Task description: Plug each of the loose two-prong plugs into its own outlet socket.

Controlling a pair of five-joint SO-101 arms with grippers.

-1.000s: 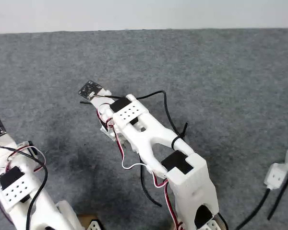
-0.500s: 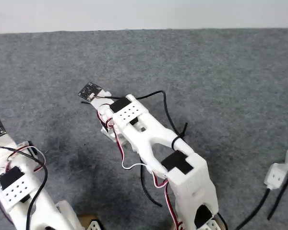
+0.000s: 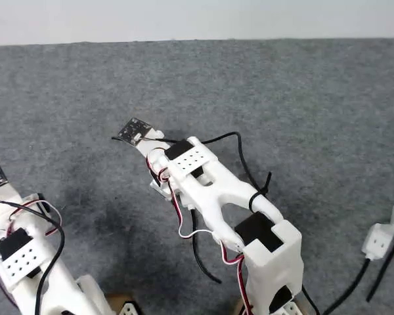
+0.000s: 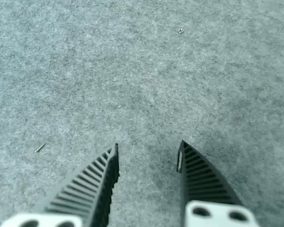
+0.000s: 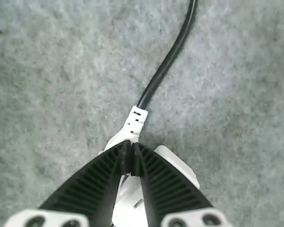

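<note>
High view, right arm (image 3: 210, 187): stretched over the middle of the grey carpet (image 3: 302, 98).
High view, left arm (image 3: 20, 262): at the near left corner.
High view, white connectors (image 3: 379, 241): at the right edge on black leads, well apart from both arms.
Left wrist view, left gripper (image 4: 148, 151): fingers spread apart above the carpet.
Left wrist view, small bits: a tiny nut (image 4: 181, 30) and a thin pin (image 4: 39, 148) lie on the carpet.
Right wrist view, right gripper (image 5: 131, 144): fingers shut together just above the white plug (image 5: 134, 122) at its cord end.
Right wrist view, plug: on the carpet, its black cord (image 5: 173, 56) running away from the fingers.
</note>
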